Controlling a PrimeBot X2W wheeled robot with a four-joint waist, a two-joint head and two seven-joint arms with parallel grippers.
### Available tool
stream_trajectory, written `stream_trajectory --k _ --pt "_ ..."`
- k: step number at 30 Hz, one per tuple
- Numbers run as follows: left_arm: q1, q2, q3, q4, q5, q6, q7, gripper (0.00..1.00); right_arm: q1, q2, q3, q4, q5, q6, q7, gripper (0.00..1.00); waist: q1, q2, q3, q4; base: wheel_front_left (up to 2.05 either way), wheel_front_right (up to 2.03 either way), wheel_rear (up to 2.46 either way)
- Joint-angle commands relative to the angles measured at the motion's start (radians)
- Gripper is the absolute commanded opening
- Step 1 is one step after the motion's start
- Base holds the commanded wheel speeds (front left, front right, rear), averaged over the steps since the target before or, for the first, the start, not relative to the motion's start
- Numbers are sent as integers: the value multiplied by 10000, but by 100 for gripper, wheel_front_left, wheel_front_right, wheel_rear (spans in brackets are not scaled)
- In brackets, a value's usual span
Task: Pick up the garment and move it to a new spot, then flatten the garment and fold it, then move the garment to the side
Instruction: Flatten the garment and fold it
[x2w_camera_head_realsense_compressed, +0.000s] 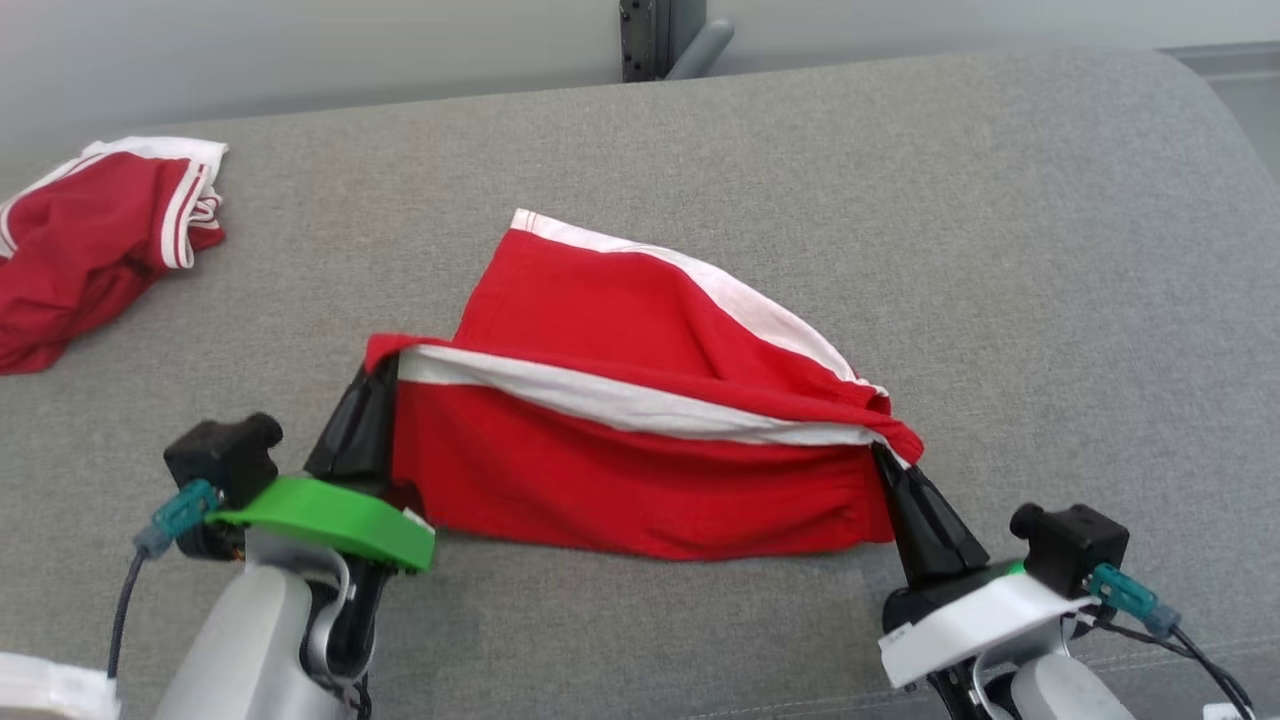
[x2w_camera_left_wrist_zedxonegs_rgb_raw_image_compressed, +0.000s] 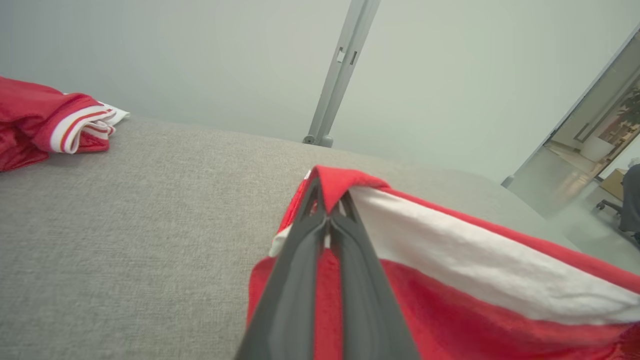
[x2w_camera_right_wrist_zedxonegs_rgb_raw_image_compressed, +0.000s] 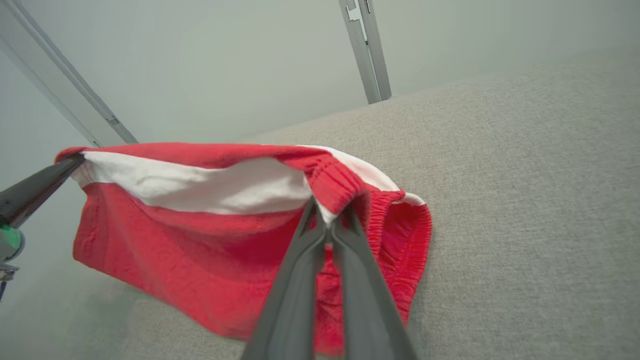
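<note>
A red garment with white stripes (x2w_camera_head_realsense_compressed: 640, 400) lies in the middle of the grey cushion, its near edge lifted off the surface. My left gripper (x2w_camera_head_realsense_compressed: 385, 365) is shut on its near left corner, seen close in the left wrist view as red cloth (x2w_camera_left_wrist_zedxonegs_rgb_raw_image_compressed: 340, 182) pinched over the fingertips. My right gripper (x2w_camera_head_realsense_compressed: 880, 452) is shut on the near right corner by the elastic waistband (x2w_camera_right_wrist_zedxonegs_rgb_raw_image_compressed: 330, 180). The cloth hangs stretched between the two grippers, and the far part rests on the cushion. In the right wrist view the left gripper's dark fingers (x2w_camera_right_wrist_zedxonegs_rgb_raw_image_compressed: 35, 187) hold the opposite corner.
A second red garment with white trim (x2w_camera_head_realsense_compressed: 90, 240) lies crumpled at the far left of the grey cushion (x2w_camera_head_realsense_compressed: 1000, 250). A grey post (x2w_camera_head_realsense_compressed: 660, 35) stands behind the cushion's far edge. Open cushion surface extends to the right.
</note>
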Motion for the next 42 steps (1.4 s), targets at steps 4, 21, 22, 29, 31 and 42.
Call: stream_trajectory --k 4,21,22,29,31,42 --pt "-1586 12 -121 1362 105 -49 -147 0 -954 280 -29 562 185 -7 -39 0 1 0 1154 -735 0 0 0" --pt "-6195 -13 -1011 6073 529 -57 -386 0 -3613 883 303 2556 702 -9 -38 0 1 0 3177 -1738 0 0 0" --pt "-6332 3 -1020 6245 555 -57 -392 0 -3675 882 355 2573 760 -9 -38 0 1 0 3202 -1770 0 0 0" --pt "-7197 -51 -1067 7099 640 -48 -395 0 -4006 880 527 2737 961 -12 -35 0 1 0 3288 -1844 0 0 0" --pt "-7342 -110 -1048 7315 694 7 -397 1 -4038 880 535 2757 1012 -10 -25 11 1 0 3257 -1839 0 0 0" --pt "-7427 -393 -1050 7893 881 59 -397 100 -3707 882 310 2606 910 -10 -27 100 1 0 2755 -1682 0 0 0"
